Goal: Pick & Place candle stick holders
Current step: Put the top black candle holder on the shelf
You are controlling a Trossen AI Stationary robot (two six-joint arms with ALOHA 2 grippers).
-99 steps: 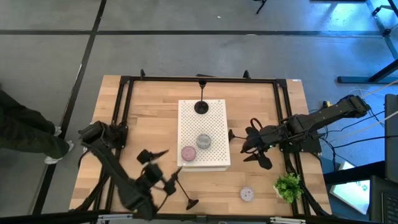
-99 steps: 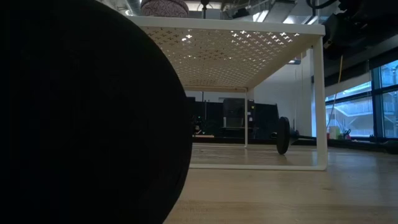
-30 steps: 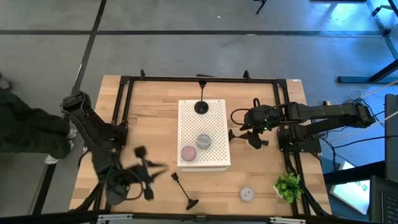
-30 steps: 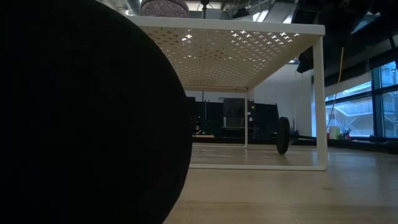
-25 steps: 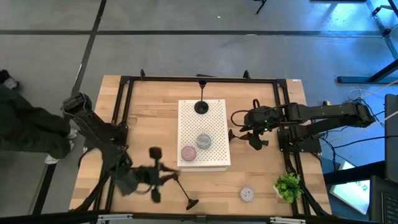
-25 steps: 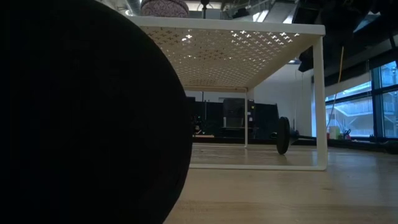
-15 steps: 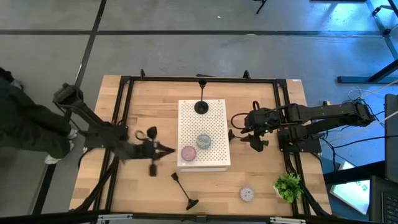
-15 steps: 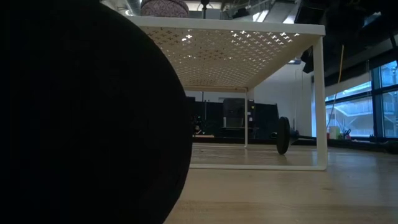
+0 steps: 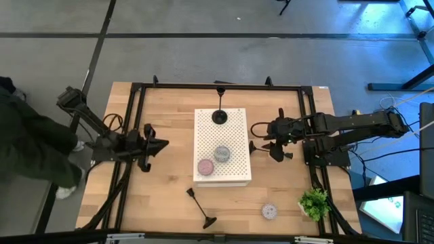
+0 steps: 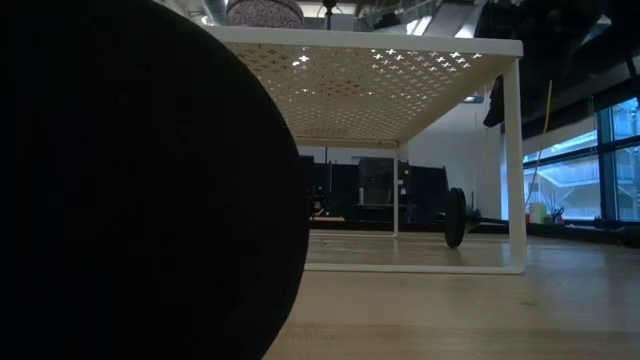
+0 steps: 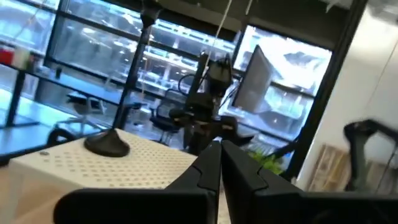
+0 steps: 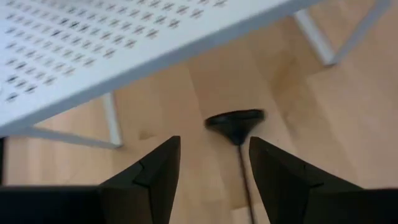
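At the left edge of the high view a person [image 9: 24,146] in dark clothing stands beside the worktop [image 9: 169,115], partly cut off by the frame. The left arm reaches in high from the worktop's left edge and lies almost level, its left claw [image 9: 161,144] pointing toward the white perforated stand [image 9: 222,146] and clenched with nothing in it; in the left wrist view the two fingers [image 11: 211,167] meet at their tips.

Three black stemmed candle stick holders can be counted. One lies tipped over [image 9: 201,208] on the wood in front of the stand. One stands upright [image 9: 220,115] on the stand's far end. The last lies beside the stand's right side [image 9: 252,146], its round base and thin stem [image 12: 235,122] showing between the right claw's fingers in the right wrist view.

There are three pucks: a pink one [image 9: 205,166] and a grey one [image 9: 222,154] on the stand, and a lavender one [image 9: 270,211] on the wood near the small green plant [image 9: 314,202].

The right arm stretches in from the right, elbow out. Its right claw [image 9: 268,146] hangs just beside the stand, fingers [image 12: 149,171] parted, holding nothing.

A large dark shape [image 10: 140,190] blocks the left half of the low view.
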